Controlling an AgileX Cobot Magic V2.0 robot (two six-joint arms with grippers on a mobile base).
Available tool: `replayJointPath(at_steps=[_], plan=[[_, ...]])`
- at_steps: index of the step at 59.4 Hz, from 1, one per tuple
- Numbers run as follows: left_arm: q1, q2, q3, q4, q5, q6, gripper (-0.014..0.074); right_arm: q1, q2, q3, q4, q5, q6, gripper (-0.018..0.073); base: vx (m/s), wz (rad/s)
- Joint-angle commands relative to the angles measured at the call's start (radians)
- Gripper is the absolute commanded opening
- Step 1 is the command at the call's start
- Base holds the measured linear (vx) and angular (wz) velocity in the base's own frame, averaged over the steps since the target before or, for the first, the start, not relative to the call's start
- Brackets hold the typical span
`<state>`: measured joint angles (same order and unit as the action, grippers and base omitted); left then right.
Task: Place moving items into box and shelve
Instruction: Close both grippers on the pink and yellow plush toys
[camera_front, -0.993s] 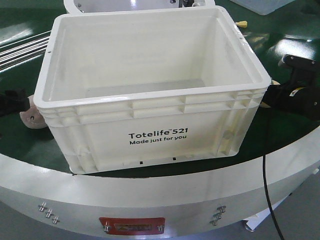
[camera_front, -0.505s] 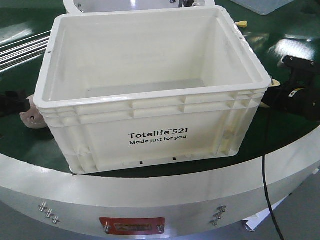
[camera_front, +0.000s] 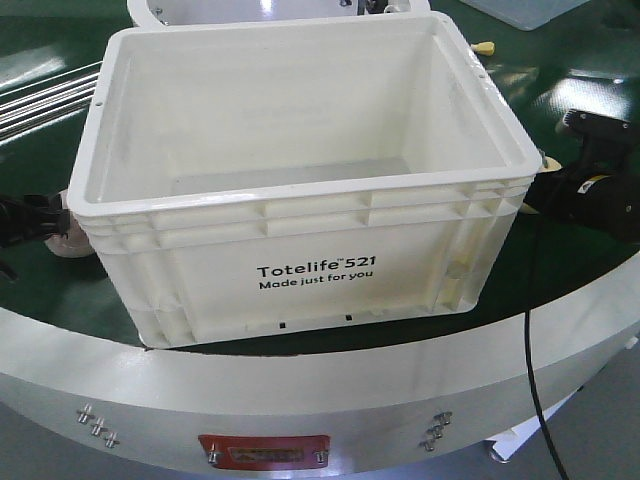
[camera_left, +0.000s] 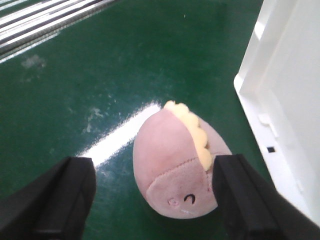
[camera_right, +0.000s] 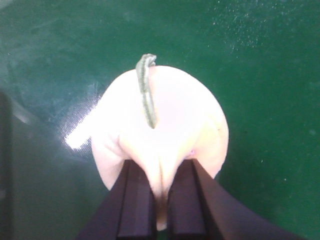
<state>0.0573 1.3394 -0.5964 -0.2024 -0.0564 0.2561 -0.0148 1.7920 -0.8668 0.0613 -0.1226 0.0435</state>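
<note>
Black fingers (camera_left: 55, 200) of the left gripper (camera_left: 152, 172) are standing spread wide on either side of the pink ball (camera_left: 175, 165), apparently not touching it. The ball is lying on the green surface (camera_left: 100, 65), just beside the outer wall of the crate (camera_left: 285, 90). The right gripper (camera_right: 160, 167) is pinching a fold of the pale ball (camera_right: 160, 115) below its green stem (camera_right: 146, 90), with the jaws clenched on soft fabric. Whether that ball is resting on the surface or hanging clear, the wrist view is not showing.

For the left arm, closing across the ball's widest part looks best, squeezing gently because the plush will be yielding. The finger nearest the crate wall is working in little room, so a straight lift before any sideways travel seems wise. The right arm's pinch is looking shallow, and a slow carry over the ribbed rim would be guarding against a slip.

Glossy green is covering the surface and throwing bright glare streaks, so it is probably slick. In the front view the crate (camera_front: 300, 190) is sitting between both arms, and neither ball is showing inside it. Metal bars (camera_front: 45, 95) are running off to the left, and a grey curved rim (camera_front: 300, 390) is fronting the table.
</note>
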Motion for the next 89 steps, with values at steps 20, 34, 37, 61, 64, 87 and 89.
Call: replayJointPath(at_steps=[20,34,37,61,64,87,89], plan=[[0.0,0.088,-0.156,-0.004,0.09,-0.005,0.0587,-0.007,-0.042,-0.029,-0.009,-0.067,-0.013,-0.0015,0.0,0.0],[0.0,0.127,-0.195,-0.003,0.098,-0.005,0.0587,-0.006,-0.042,-0.028,-0.013,-0.04,-0.015,-0.0015,0.0,0.0],[0.0,0.141,-0.195,-0.003,0.089,-0.005,0.0587,-0.006,-0.042,-0.028,-0.013,-0.039,-0.016,-0.0015,0.0,0.0],[0.0,0.274,-0.195,-0.003,0.031,-0.005,0.0584,-0.006,-0.042,-0.028,-0.013,-0.039,-0.016,-0.0015,0.0,0.0],[0.0,0.29,-0.195,-0.003,0.029,-0.005,0.0575,-0.006,-0.042,-0.028,-0.013,-0.037,-0.016,-0.0015,0.0,0.0],[0.0,0.329,-0.195,-0.004,0.016,-0.007,0.0092,-0.006,-0.042,-0.028,-0.013,-0.037,-0.016,-0.0015,0.0,0.0],[0.0,0.329,-0.195,-0.004,0.016,-0.006,0.0028,-0.006,-0.042,-0.028,-0.013,-0.037,-0.016,-0.0015,0.0,0.0]])
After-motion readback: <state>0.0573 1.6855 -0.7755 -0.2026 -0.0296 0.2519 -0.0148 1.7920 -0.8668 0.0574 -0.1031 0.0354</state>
